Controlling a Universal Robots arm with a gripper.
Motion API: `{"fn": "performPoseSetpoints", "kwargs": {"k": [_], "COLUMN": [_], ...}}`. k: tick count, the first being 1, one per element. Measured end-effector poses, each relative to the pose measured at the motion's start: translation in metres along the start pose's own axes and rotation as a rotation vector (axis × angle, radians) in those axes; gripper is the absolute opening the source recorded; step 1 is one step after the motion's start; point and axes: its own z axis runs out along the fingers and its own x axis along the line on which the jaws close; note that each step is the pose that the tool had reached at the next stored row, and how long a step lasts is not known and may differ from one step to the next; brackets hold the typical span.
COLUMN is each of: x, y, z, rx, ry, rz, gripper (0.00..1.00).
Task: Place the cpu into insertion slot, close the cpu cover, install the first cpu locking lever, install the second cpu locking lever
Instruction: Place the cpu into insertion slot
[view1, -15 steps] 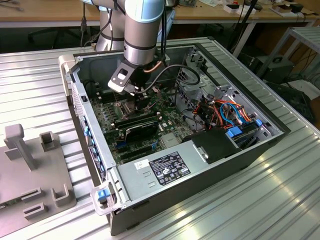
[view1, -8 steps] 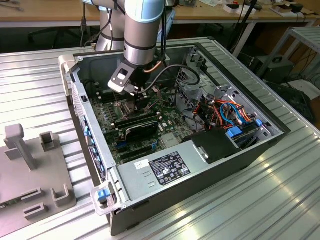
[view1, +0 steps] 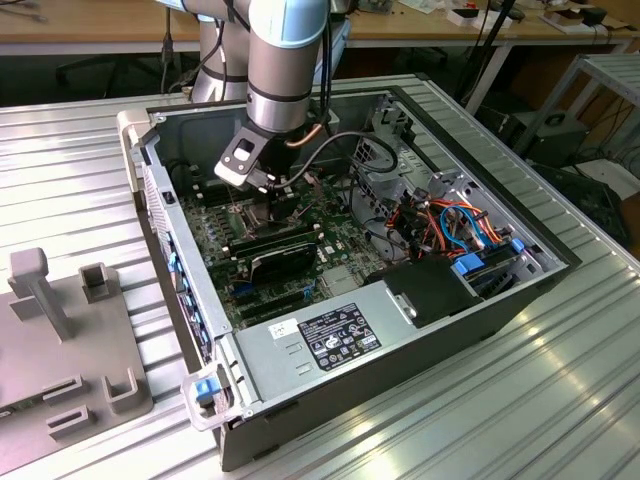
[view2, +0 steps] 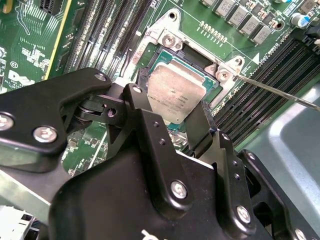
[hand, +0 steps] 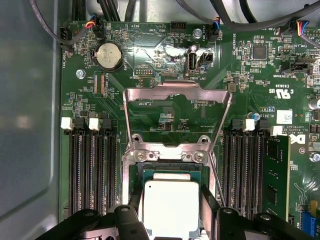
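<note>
Atop ribbed bench (view1: 560, 400): PC (view1: 400, 372) w/ cpu (hand: 167, 206)

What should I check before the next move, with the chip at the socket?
1. Grip: gripper shut on the cpu by two opposite edges: ok.
2. Position: cpu over the insertion slot: ok.
3. Seating: cpu flat and fully down in the slot: cannot tell.
4. Orientation: corner mark matched to the slot: cannot tell.
5. Access: cpu cover swung open, off the slot: ok.
6. Access: locking lever released, angled away to the side: ok.
</note>
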Motion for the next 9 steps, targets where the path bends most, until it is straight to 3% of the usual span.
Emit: {"fn": "performPoseSetpoints", "kwargs": {"k": [9], "x": [0.0003], "y": [0.0002], "z": [0.0008], "rx": [0.0016], "ry": [-0.0002], "rz": [0.007], "gripper": [0.54]}}
